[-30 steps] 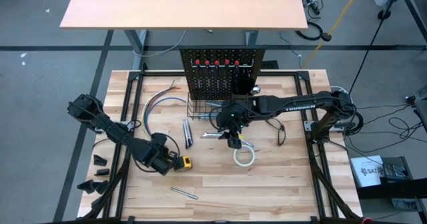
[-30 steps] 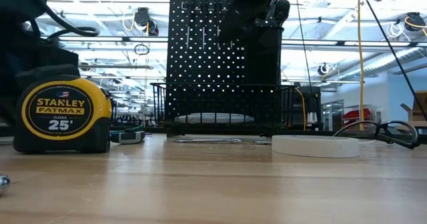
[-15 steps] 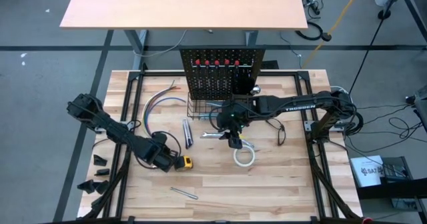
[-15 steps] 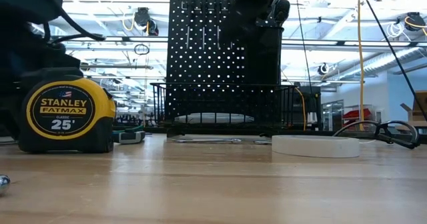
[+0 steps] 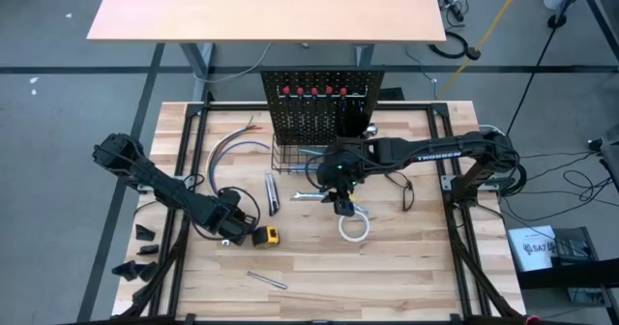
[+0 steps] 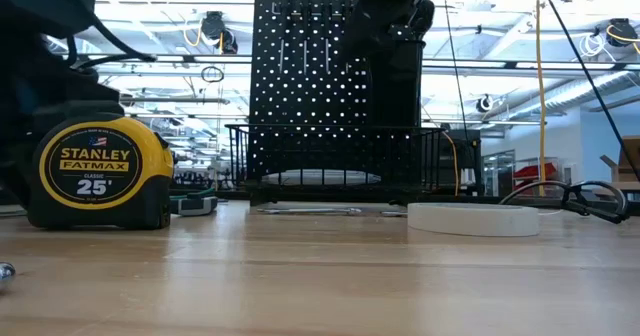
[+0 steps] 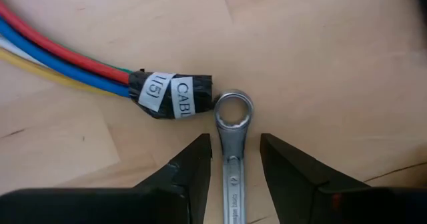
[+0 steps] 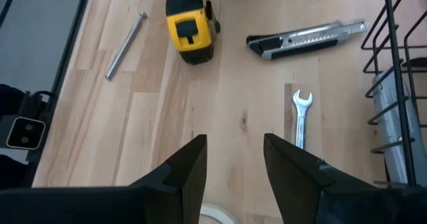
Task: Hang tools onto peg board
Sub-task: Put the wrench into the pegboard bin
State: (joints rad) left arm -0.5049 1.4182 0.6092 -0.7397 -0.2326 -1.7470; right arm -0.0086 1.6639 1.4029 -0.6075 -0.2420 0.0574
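On a wooden table, the left gripper is low over the surface near the yellow tape measure, its fingers part open on either side of a silver ring wrench lying flat; whether they grip it is unclear. A taped bundle of coloured cables lies just beside the wrench's ring. The right gripper hovers part open and empty in front of the black peg board, above a white tape roll. A grey utility knife and an open-end wrench lie nearby.

High view looks straight down on the table; low view sits level at tabletop; both share the tape measure.
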